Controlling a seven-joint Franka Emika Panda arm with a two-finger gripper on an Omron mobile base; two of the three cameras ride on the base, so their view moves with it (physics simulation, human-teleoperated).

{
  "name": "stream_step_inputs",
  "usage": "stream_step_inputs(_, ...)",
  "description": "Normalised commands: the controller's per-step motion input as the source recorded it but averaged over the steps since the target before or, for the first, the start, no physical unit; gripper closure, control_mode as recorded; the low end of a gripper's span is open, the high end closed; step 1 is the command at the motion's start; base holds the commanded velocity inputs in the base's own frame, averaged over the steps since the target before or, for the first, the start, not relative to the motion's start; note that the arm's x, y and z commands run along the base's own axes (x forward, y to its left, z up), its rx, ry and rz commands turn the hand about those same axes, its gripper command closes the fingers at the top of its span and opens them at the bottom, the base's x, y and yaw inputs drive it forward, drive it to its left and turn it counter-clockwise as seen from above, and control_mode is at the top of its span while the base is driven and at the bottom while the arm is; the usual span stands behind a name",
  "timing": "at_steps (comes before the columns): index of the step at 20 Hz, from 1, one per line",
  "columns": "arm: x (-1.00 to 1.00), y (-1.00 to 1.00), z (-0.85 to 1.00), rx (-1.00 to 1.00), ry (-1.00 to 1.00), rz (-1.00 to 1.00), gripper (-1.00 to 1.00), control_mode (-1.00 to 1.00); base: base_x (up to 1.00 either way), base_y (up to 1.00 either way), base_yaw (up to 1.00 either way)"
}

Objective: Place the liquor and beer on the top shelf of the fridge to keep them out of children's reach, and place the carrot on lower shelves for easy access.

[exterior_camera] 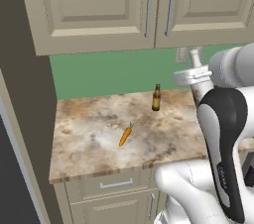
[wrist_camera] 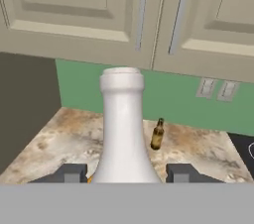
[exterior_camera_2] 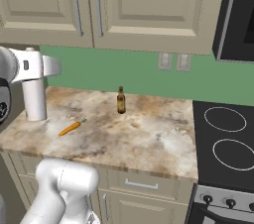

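Between the hand's [wrist_camera: 127, 173] half-closed fingertips the liquor [wrist_camera: 123, 134] is gripped upright, neck across the hand's axis, above the table [exterior_camera: 94, 139].

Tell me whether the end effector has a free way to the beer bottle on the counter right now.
Probably not yet: the end effector is closed around the liquor. The beer itself stands upright in the open, apart from the carrot, so once the liquor is set down the way looks free.
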Motion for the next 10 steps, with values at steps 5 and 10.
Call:
stream_step_inputs(5,-0.34,-0.26,0.00,0.00,-0.12,-0.10,1.00,-1.00,0.00,0.00,0.00)
stream_step_inputs(10,-0.17,-0.02,0.02,0.00,-0.01,-0.06,1.00,1.00,-0.19,0.00,-0.01)
